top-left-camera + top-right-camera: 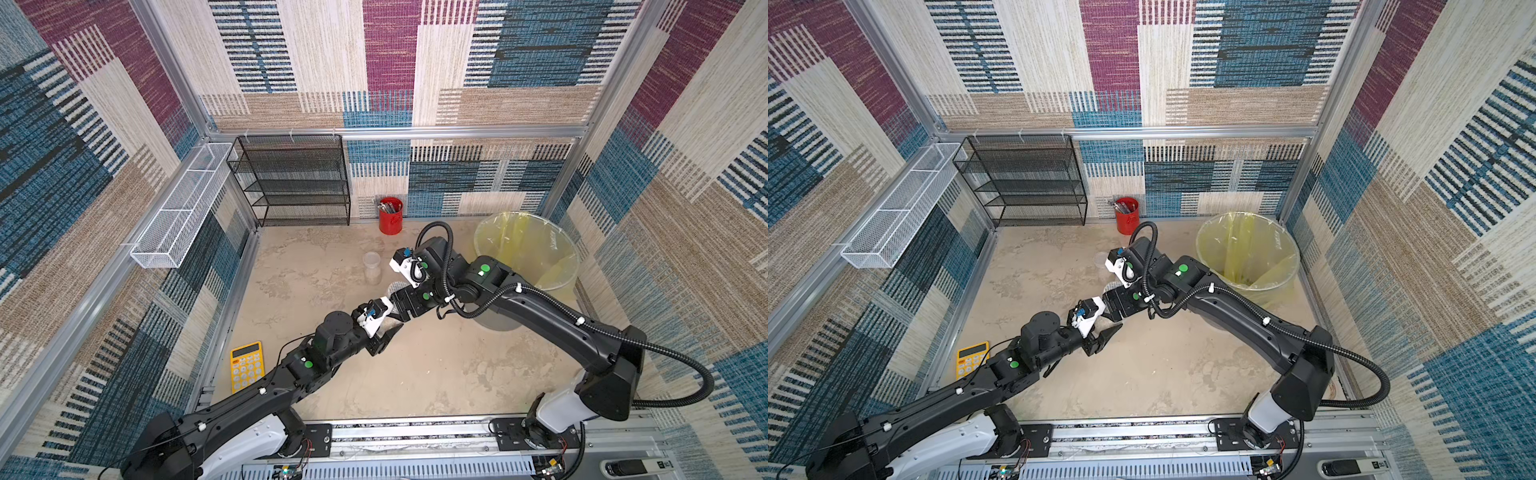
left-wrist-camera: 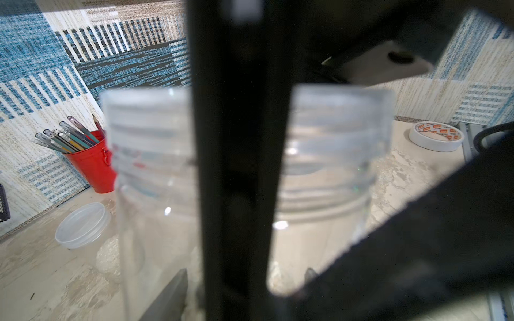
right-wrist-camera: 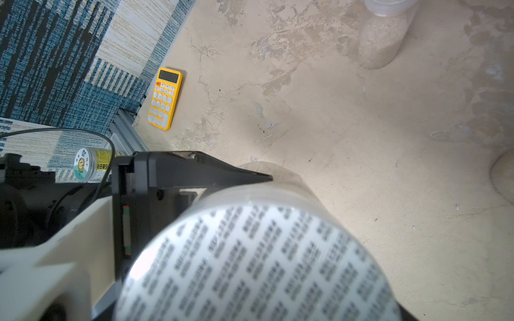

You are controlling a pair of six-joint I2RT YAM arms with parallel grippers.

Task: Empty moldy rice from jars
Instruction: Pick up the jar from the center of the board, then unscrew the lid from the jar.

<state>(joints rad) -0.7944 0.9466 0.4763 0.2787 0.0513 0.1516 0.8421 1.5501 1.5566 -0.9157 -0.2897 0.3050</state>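
A large clear jar (image 2: 153, 194) with a pale screw lid (image 3: 258, 258) hangs over the middle of the table between both arms. My left gripper (image 1: 388, 332) is shut on its body; one finger (image 3: 208, 172) lies along the jar's side. My right gripper (image 3: 256, 291) is shut on the lid, and one of its fingers (image 2: 236, 166) crosses the lid as a dark bar. Rice shows through the lower part of this jar. A small jar (image 1: 372, 268) stands upright behind, lid on, with moldy rice (image 3: 379, 41) in it.
A grey bin with a yellow liner (image 1: 528, 249) stands at the back right, a red cup of pens (image 1: 390, 216) at the back wall. A yellow calculator (image 1: 246, 365) lies front left. Black mesh shelf (image 1: 291, 183), white wire basket (image 1: 183, 208), tape roll (image 2: 436, 136).
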